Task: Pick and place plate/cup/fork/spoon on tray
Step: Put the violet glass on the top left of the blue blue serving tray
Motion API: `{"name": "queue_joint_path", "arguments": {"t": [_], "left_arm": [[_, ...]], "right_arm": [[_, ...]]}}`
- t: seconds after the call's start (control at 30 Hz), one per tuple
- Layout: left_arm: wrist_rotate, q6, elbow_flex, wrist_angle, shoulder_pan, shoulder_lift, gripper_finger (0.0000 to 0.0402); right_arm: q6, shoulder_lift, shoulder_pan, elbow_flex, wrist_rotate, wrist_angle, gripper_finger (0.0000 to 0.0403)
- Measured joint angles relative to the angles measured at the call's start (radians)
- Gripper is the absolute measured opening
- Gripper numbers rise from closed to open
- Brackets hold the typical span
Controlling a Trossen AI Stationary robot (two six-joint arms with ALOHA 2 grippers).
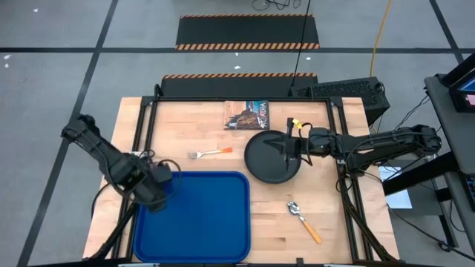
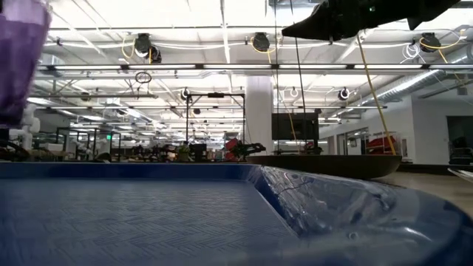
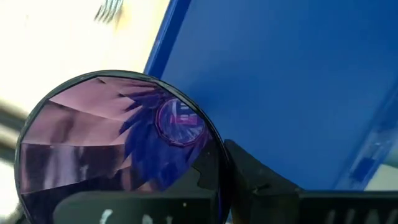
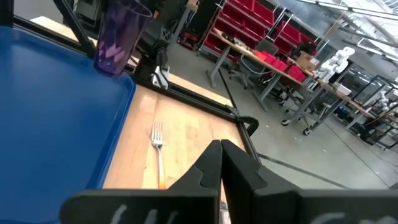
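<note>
My left gripper [image 1: 159,185] is shut on the dark purple cup [image 3: 118,149] and holds it above the far left corner of the blue tray [image 1: 200,222]. The cup also shows in the right wrist view [image 4: 118,31] and the low view [image 2: 18,59]. My right gripper [image 1: 291,144] is shut and empty, up above the right part of the black plate [image 1: 269,159], which lies flat on the table. The fork [image 1: 210,153] lies just beyond the tray's far rim. The spoon [image 1: 304,221] lies on the table right of the tray. My left gripper holds the cup near its rim [image 3: 214,146], coming from above. One finger [image 3: 249,174] lies against the outside of the wall; the other is inside the cup. The cup is upright, mouth up, lifted clear of the tray.
A printed booklet [image 1: 247,115] lies at the table's far edge behind the plate. A black metal frame [image 1: 145,119] runs along the table's sides. The tray's floor [image 3: 280,81] is bare blue below the cup.
</note>
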Motion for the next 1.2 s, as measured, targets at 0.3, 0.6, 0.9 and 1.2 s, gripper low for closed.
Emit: {"name": "queue_joint_path", "arguments": {"t": [0.3,0.6,0.9,1.2], "left_arm": [[-0.001,-0.226,-0.092,0.026,-0.126,0.023,0.0012],[-0.027,-0.279,-0.135,0.072,-0.169,0.022,0.0011],[-0.033,-0.31,-0.137,0.035,-0.176,0.022,0.0013],[0.008,-0.32,-0.247,0.07,-0.179,0.022,0.0036]], "right_arm": [[-0.007,0.0,0.0,0.0,0.0,0.01,0.0],[-0.007,0.0,0.0,0.0,0.0,0.019,0.0],[-0.002,0.0,0.0,0.0,-0.001,0.022,0.0],[0.001,0.0,0.0,0.0,-0.001,0.021,0.0]]}}
